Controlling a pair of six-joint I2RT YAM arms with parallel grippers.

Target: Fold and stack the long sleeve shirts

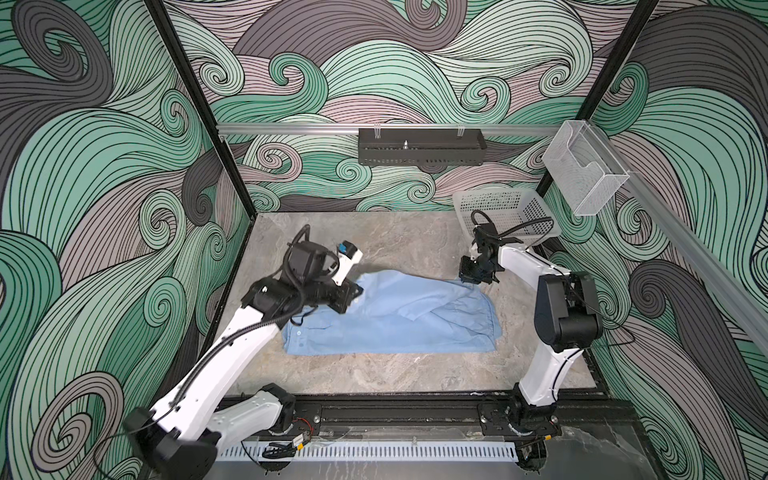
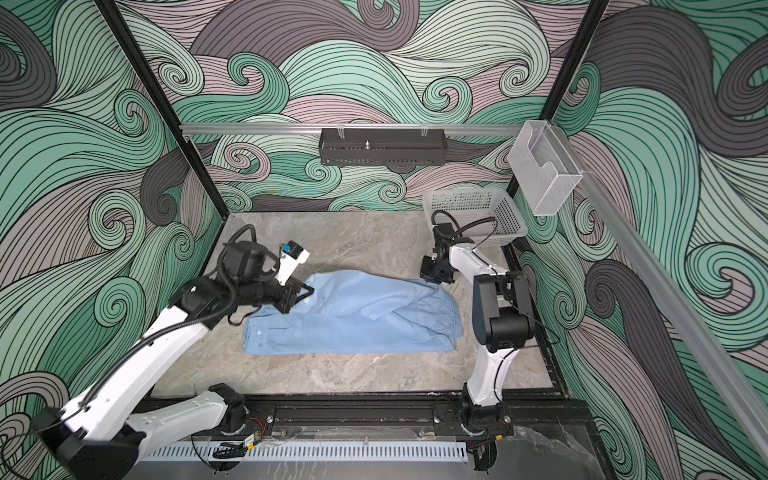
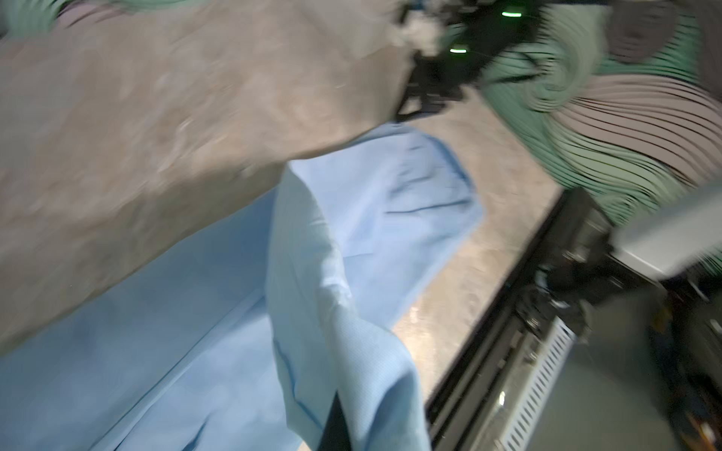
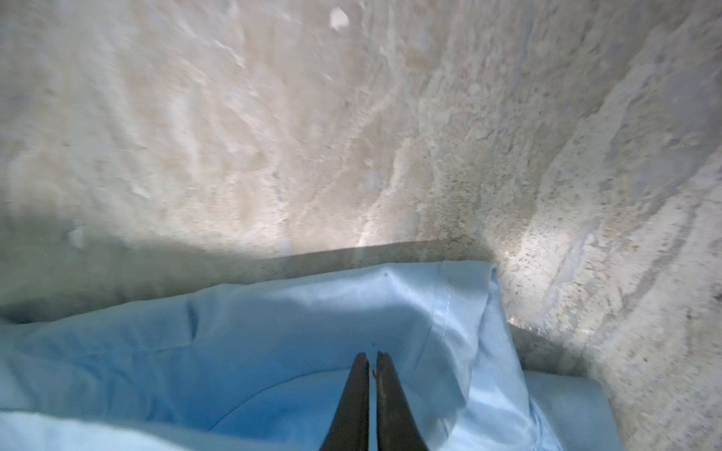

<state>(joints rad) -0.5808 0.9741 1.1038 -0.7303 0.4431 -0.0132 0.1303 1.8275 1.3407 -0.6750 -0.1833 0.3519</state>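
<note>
Nearest us, the left gripper (image 1: 352,292) was clamped on the light blue woven shirt (image 1: 399,320) lying on the grey marbled table (image 1: 399,245), the right gripper (image 4: 369,356) nearly closed, seemingly empty; we judged a fold underway, needing its regrip.

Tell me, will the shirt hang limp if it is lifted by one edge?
Probably limp: the shirt lies in soft wrinkles and sags where it is lifted. Likely light, as the cloth looks thin. Its folds may slip open.

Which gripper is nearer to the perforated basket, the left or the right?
Right. The right gripper is at the far right corner of the shirt, just in front of the basket; the left gripper is at its far left corner, well away.
</note>
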